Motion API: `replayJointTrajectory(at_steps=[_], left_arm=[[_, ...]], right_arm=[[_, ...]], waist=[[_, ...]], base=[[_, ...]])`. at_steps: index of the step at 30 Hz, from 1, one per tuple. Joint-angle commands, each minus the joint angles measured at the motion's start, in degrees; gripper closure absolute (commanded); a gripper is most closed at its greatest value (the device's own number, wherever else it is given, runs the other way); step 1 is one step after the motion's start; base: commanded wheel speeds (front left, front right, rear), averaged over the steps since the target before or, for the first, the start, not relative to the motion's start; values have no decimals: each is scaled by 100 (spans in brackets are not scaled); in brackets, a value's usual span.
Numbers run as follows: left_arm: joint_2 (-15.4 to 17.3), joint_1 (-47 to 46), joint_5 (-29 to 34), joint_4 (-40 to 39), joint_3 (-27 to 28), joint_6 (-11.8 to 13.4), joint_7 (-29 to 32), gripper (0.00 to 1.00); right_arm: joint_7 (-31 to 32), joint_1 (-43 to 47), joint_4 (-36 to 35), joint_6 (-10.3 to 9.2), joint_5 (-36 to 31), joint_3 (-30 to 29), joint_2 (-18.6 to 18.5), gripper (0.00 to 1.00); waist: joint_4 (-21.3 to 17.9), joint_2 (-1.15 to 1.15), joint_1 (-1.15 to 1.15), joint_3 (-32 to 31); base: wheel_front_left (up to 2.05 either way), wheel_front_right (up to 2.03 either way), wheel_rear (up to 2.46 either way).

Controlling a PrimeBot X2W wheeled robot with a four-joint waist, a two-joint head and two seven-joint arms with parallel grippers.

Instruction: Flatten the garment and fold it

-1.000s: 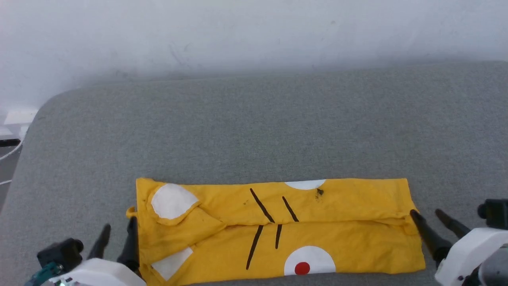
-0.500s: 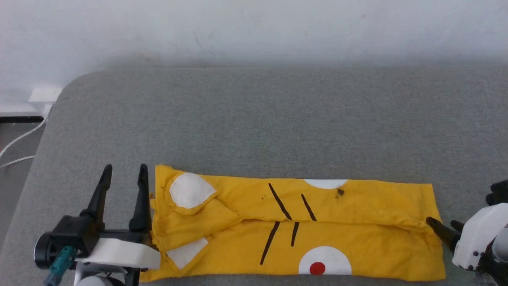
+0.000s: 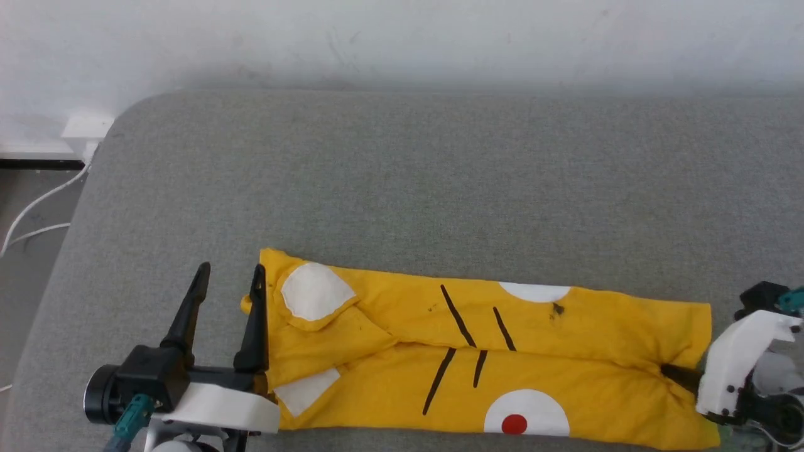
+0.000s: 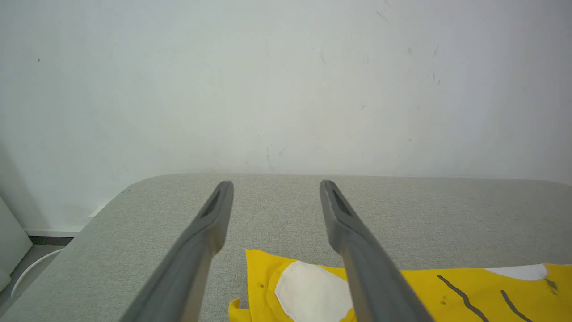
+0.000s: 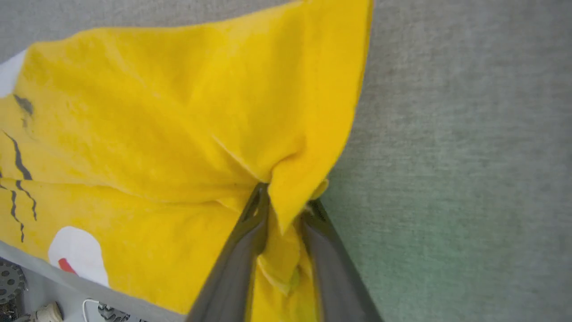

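- Right wrist view: right gripper (image 5: 287, 199) is pinching the bunched shirt (image 5: 156, 112) edge; in head view, cloth is covering only one of those fingertips.
- Head view: left gripper (image 3: 230, 276) is standing open beside the shirt.

— Any writing, label, brand or number you can read?
— None. The bright yellow cotton T-shirt (image 3: 603, 326) carries only a cartoon print of white patches, a red dot and black strokes. None of it is lettering.
— And the grey fabric surface (image 3: 440, 188) or the white wall (image 3: 402, 37)?
— No legible marks on either.
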Motion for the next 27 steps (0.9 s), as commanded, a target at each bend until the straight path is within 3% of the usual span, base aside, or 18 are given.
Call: replayJointTrajectory(at_steps=[1, 6, 14, 23, 27], left_arm=[[-33, 41, 37, 27, 24, -42, -26, 0], [-71, 141, 17, 102, 63, -58, -27, 0], [-53, 324, -35, 190, 115, -25, -27, 0], [-49, 505, -37, 145, 95, 65, -10, 0], [-43, 550, -44, 107, 89, 101, 7, 0]], right_arm=[[216, 201, 310, -4, 73, 260, 285, 100], [109, 121, 109, -4, 149, 388, 174, 100], [-183, 277, -752, -4, 176, 389, -356, 100], [25, 742, -1165, -4, -302, -829, -658, 100], [40, 833, -1376, -4, -480, -1431, -604, 100]], waist=[[-13, 0, 0, -30], [-74, 0, 0, -183], [-204, 0, 0, -505], [-281, 0, 0, -680], [-308, 0, 0, -699]], base=[[0, 0, 0], [0, 0, 0], [0, 0, 0], [0, 0, 0], [0, 0, 0]])
